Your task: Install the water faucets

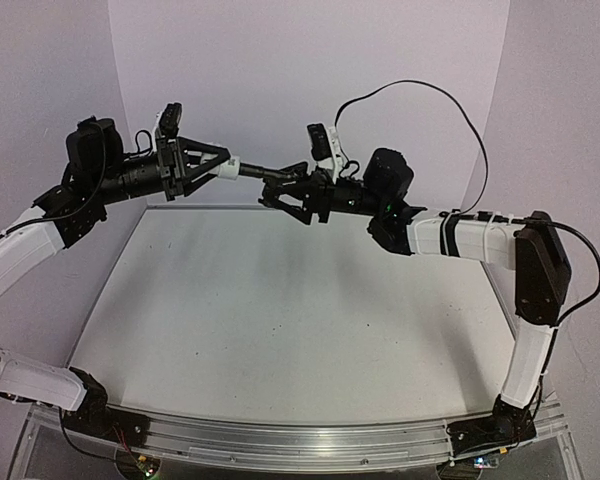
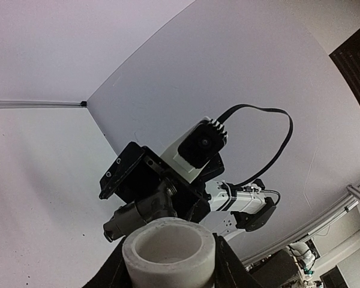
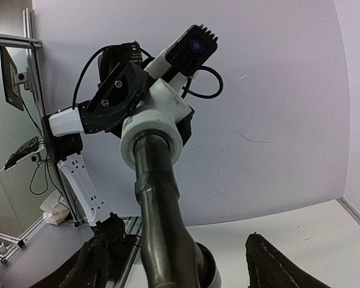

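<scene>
One white fitting clamped in left claw; right claw gapes around black spout.

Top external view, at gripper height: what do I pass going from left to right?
From the left: left gripper → white fitting it holds → dark spout piece → right gripper → black elbow joint of the right arm.

Fitting in left claw — spout piece between right claw's fingers.
</scene>
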Available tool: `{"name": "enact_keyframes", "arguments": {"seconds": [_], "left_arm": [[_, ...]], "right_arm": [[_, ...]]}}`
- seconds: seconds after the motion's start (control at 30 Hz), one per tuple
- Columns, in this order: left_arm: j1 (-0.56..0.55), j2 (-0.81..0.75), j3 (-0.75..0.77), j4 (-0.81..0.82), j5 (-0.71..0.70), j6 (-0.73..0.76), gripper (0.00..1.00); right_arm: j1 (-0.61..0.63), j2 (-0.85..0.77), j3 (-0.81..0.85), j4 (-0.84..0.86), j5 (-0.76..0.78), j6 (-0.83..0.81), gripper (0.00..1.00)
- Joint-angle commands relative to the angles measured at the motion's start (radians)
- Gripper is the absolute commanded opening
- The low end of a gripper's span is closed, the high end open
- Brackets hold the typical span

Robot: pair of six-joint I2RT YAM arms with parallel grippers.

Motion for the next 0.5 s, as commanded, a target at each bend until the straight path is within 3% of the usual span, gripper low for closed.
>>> {"name": "enact_keyframes", "arguments": {"seconds": [0.0, 0.2, 0.47], "left_arm": [[0.006, -0.003, 0.026, 0.116, 0.043, 0.000, 0.00], [0.006, 0.006, 0.024, 0.122, 0.064, 0.011, 0.00], [0.006, 0.025, 0.023, 0.125, 0.109, 0.100, 0.00]], "right_arm": [[0.012, 0.026, 0.062, 0.084, -0.034, 0.055, 0.74], [0.023, 0.055, 0.088, 0.127, -0.056, 0.122, 0.58], [0.025, 0.080, 0.109, 0.228, -0.093, 0.327, 0.10]]}}
